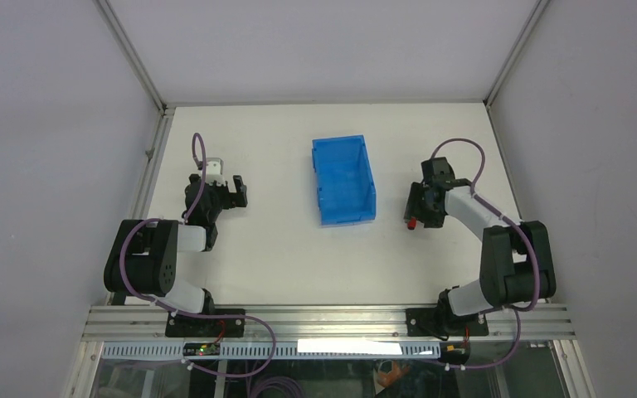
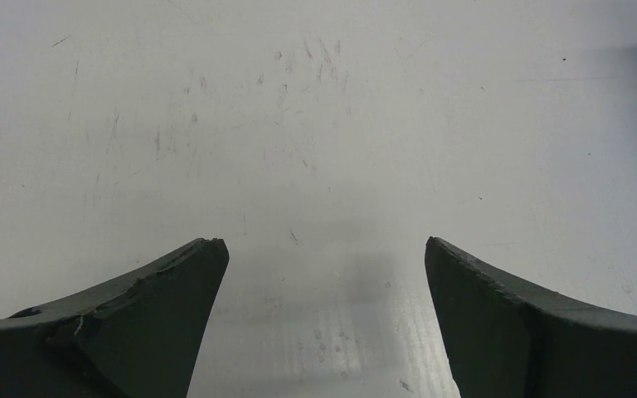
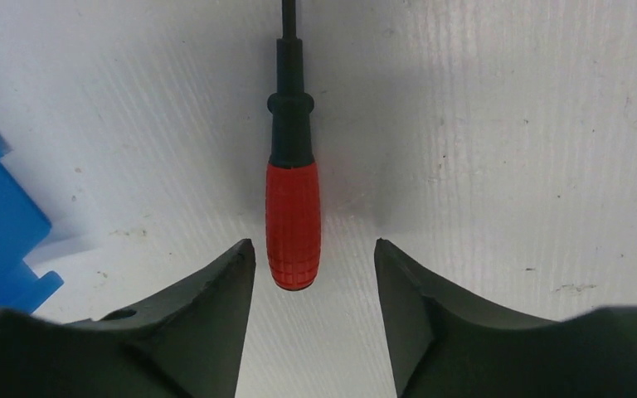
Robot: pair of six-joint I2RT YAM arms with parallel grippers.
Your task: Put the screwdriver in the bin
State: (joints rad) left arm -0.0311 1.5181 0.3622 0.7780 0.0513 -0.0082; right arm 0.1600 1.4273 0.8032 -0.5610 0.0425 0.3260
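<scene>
The screwdriver (image 3: 292, 211) has a red handle and a thin black shaft and lies flat on the white table. Its handle end sits just between the fingertips of my right gripper (image 3: 313, 249), nearer the left finger, not touching either. The right gripper is open. In the top view only the red handle end (image 1: 412, 224) shows below the right gripper (image 1: 421, 214). The blue bin (image 1: 343, 179) stands open-topped at the table's middle, left of the right gripper; its corner shows in the right wrist view (image 3: 0, 224). My left gripper (image 1: 234, 191) is open and empty over bare table (image 2: 323, 249).
The table is walled by white panels at the back and sides, with a metal rail (image 1: 323, 319) along the near edge. A white camera block (image 1: 214, 168) sits on the left wrist.
</scene>
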